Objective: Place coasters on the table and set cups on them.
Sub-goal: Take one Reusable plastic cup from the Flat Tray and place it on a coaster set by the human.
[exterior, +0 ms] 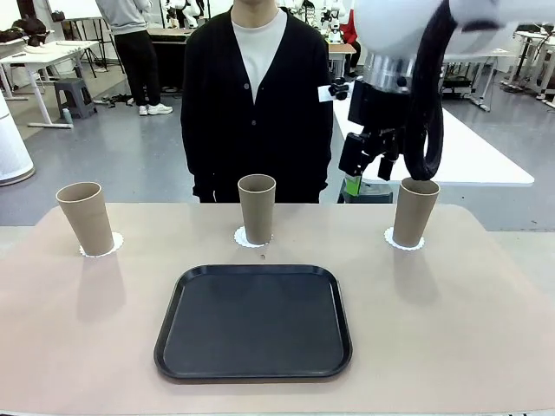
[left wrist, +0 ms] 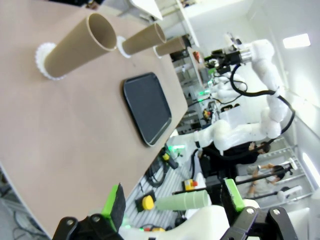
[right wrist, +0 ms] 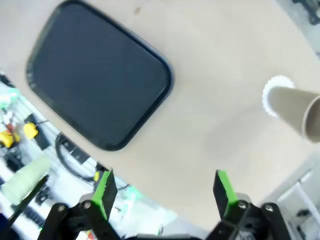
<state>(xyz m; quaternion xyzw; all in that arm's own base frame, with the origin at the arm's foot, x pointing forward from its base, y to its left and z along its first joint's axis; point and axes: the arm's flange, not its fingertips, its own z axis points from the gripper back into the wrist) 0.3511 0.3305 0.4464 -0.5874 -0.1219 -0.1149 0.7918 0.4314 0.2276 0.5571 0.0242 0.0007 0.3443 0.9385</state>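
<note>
No readable text, label, brand, number or sign anywhere. Cups [exterior: 257, 209], coasters [exterior: 404, 242], tray [exterior: 253, 321] and bench [exterior: 451, 329] all carried no print. Background items too small and blurred to make out any lettering.

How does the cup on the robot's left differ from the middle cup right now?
The left cup leans toward picture left; the middle cup stands upright. The left cup sits off-centre on its coaster, which shows mostly on one side; the middle cup's coaster peeks out mostly on the other side. Both are tan, handleless, open-topped and untouched by any pincer.
</note>
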